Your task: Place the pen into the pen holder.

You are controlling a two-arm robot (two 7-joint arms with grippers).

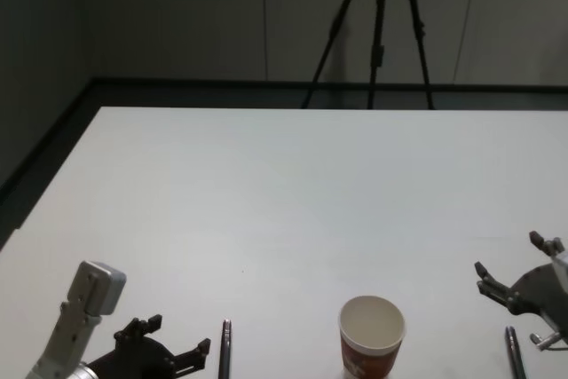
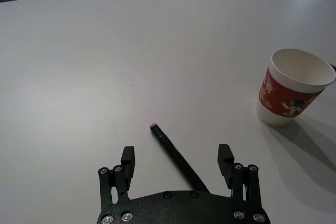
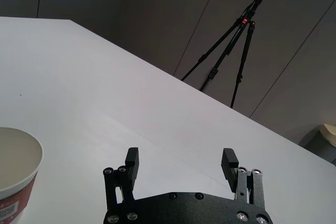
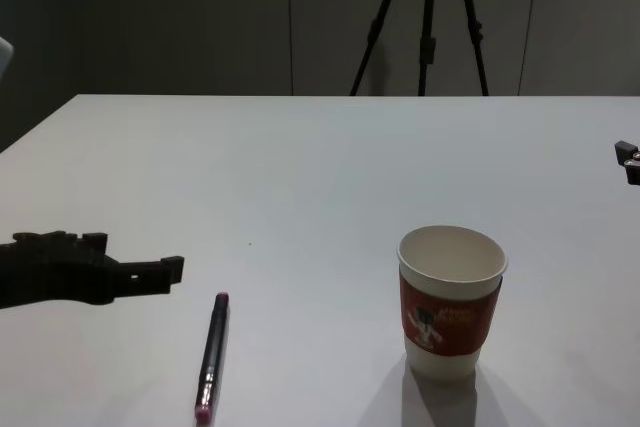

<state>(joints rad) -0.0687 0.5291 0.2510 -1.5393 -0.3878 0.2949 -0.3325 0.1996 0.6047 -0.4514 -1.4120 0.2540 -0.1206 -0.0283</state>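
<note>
Pen (image 4: 212,354) lies flat on the table (image 4: 300,167) left of the pen holder (image 4: 451,317); left gripper (image 2: 177,155) hovers near, wide open and empty, seemingly lining up a grasp. Right gripper (image 3: 181,158) idles far right, likewise open.

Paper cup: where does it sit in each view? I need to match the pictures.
Head: cup near bottom edge, right of centre.
Chest: cup lower right of centre.
Left wrist: cup beyond the left claw, robot's right of the pen.
Right wrist: cup on the robot's left of the right claw.
Landmark: tripod at the back.
</note>
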